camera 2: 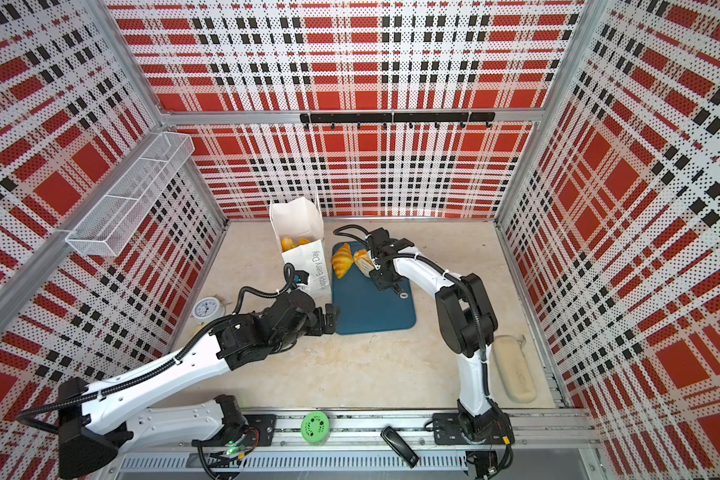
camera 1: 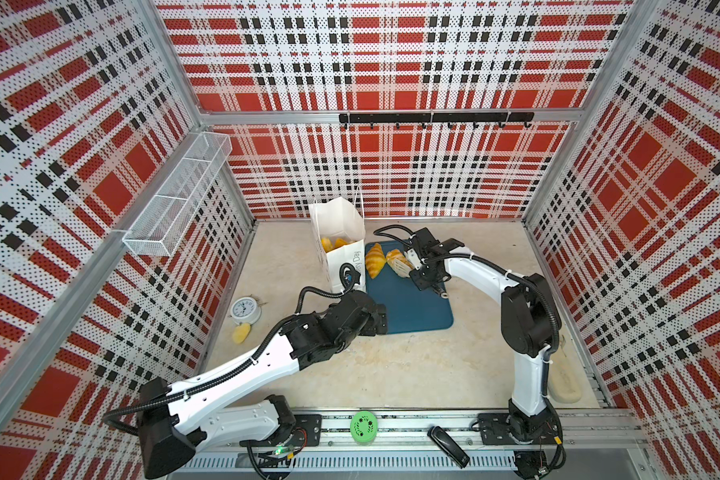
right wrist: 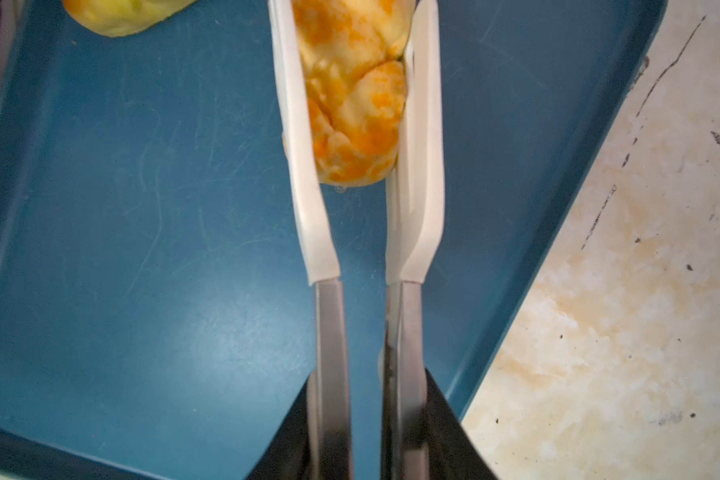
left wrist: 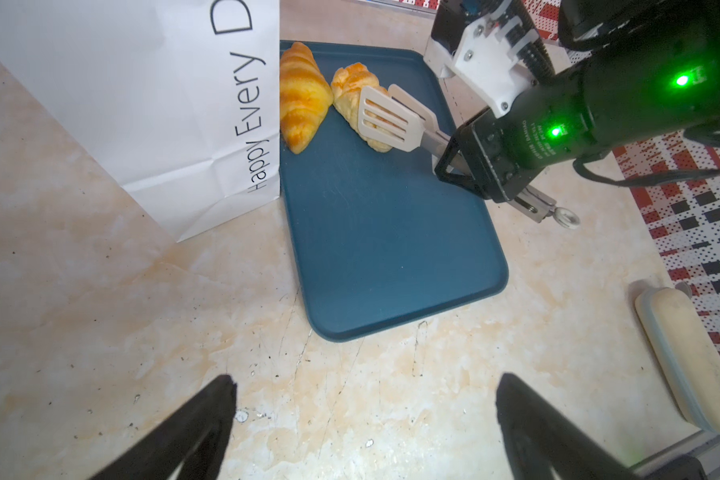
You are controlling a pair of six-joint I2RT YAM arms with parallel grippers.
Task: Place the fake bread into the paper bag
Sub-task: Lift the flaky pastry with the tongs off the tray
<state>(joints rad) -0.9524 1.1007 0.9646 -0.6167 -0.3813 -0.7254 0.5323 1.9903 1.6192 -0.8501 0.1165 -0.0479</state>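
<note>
Front rail: 1 green round disc (camera 1: 363, 426) and 1 black oblong item (camera 1: 448, 446), kind not clear.

The left gripper (left wrist: 364, 384) hangs high over the bare table (left wrist: 100, 311), near the near L corner of the dark-teal tray (left wrist: 391, 249). Its jaws are wide apart with nothing btwn them. Only the finger ends show in the wrist view.

Rt side, by the wall: 1 long beige case (camera 2: 514, 368). The R arm (camera 1: 528, 316) covers part of it in a top view.

L side: 1 white clock (camera 1: 245, 309) and 1 small yellow lump (camera 1: 241, 333) just beside it, kind unclear.

Mid: 1 tray, flat on the table, near half bare. On its far end are 2 pcs:
- 1 striped croissant (left wrist: 302, 97), just beside the bag. The bag's edge cuts off part of it, so contact cannot be told.
- 1 paler pastry (right wrist: 356, 104) beside the croissant.

The right gripper (left wrist: 447, 160) is clamped on the metal handles of 1 pair of tongs (left wrist: 385, 120). The white slotted blades press the paler pastry from both sides. Its far end is cut off in the wrist view. Lifted or resting on the tray: cannot tell.

The paper bag (camera 1: 337, 232) stands upright, top open, at the tray's far L corner, lettered side toward the tray. Inside are orange-yellow pieces (camera 1: 332, 243), at least 2. The bag wall hides the rest, so no full count.

Far: 1 white wire basket (camera 1: 175, 199) on the L wall and 1 black hook rail (camera 1: 435, 118) on the back wall.
</note>
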